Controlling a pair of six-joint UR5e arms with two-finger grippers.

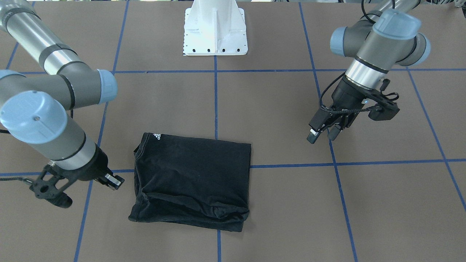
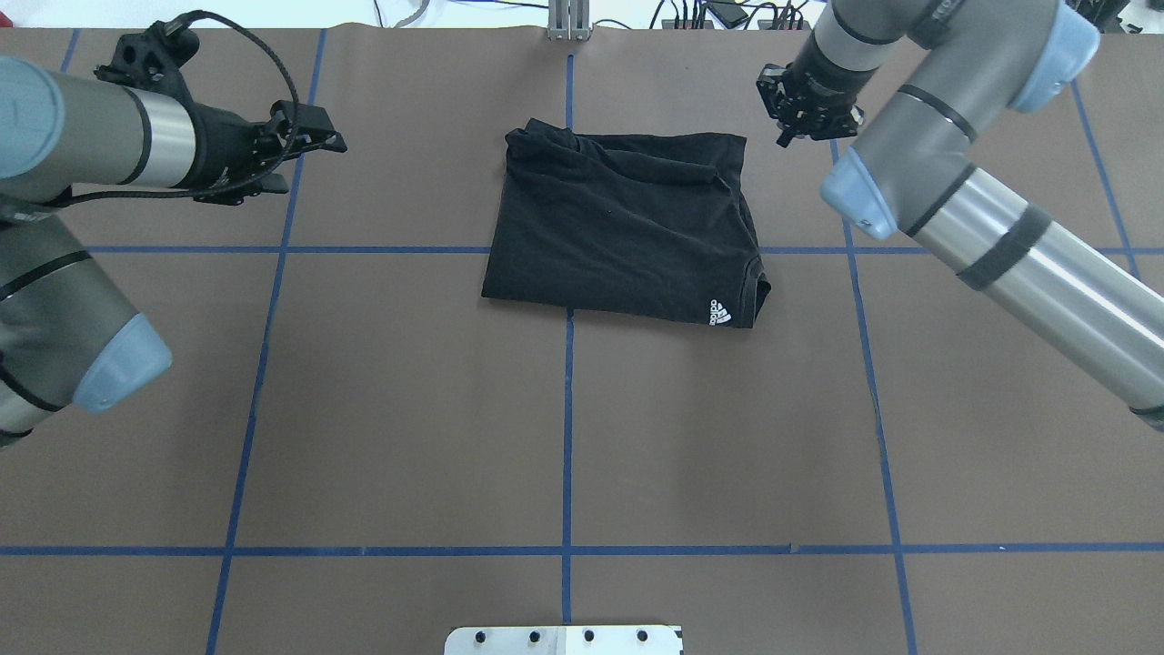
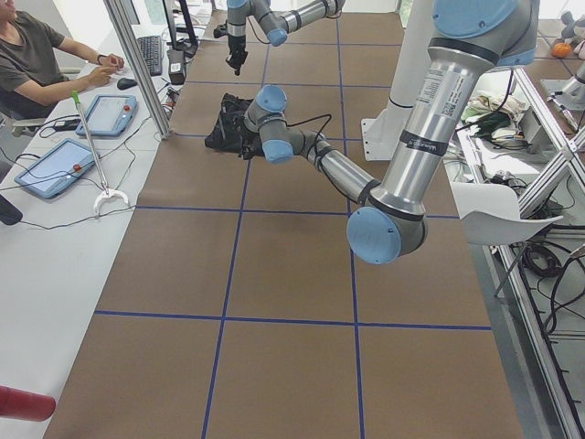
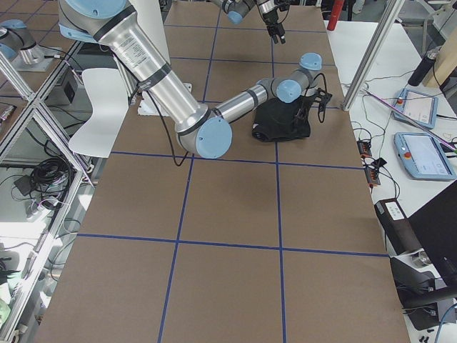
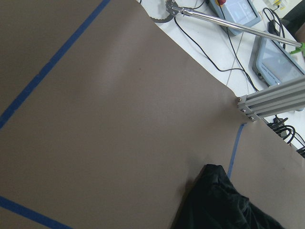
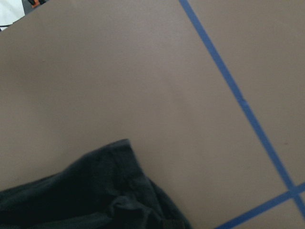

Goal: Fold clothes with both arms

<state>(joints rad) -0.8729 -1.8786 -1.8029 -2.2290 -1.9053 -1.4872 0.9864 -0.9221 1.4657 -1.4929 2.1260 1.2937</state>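
In the front-facing view the shirt (image 1: pixel 193 182) lies folded into a rough rectangle on the bench (image 1: pixel 276 109), near the middle of the edge opposite the robot. Its white logo (image 1: pixel 157 136) faces up at one corner. The left gripper (image 1: pixel 323 135) hangs over bare bench, well apart from the shirt, its jaws released with a clear gap and nothing between them. The right gripper (image 1: pixel 115 181) sits just beside the shirt's other side, not touching it. We see only one of its jaws, but they are clenched.

From overhead, the shirt (image 2: pixel 618 227) straddles the blue tape (image 2: pixel 568 437) that runs down the bench's middle, and the logo (image 2: pixel 718 312) is at the corner nearest the robot. The left gripper (image 2: pixel 307 164) points at the shirt from the bench's left end. The right gripper (image 2: pixel 805 123) hovers by the shirt's far right corner. Neither holds the shirt.

From the left end, we see the shirt (image 3: pixel 224 137) as a dark patch behind the left arm (image 3: pixel 411 155), and a person (image 3: pixel 37 64) sits at a desk alongside.

From the right end, the right arm (image 4: pixel 164 78) partly covers the shirt (image 4: pixel 282 125).

The left wrist view shows bare bench and a shirt (image 5: pixel 224 200) corner at the bottom.

The right wrist view shows a shirt (image 6: pixel 86 191) corner at lower left and tape (image 6: pixel 238 100).
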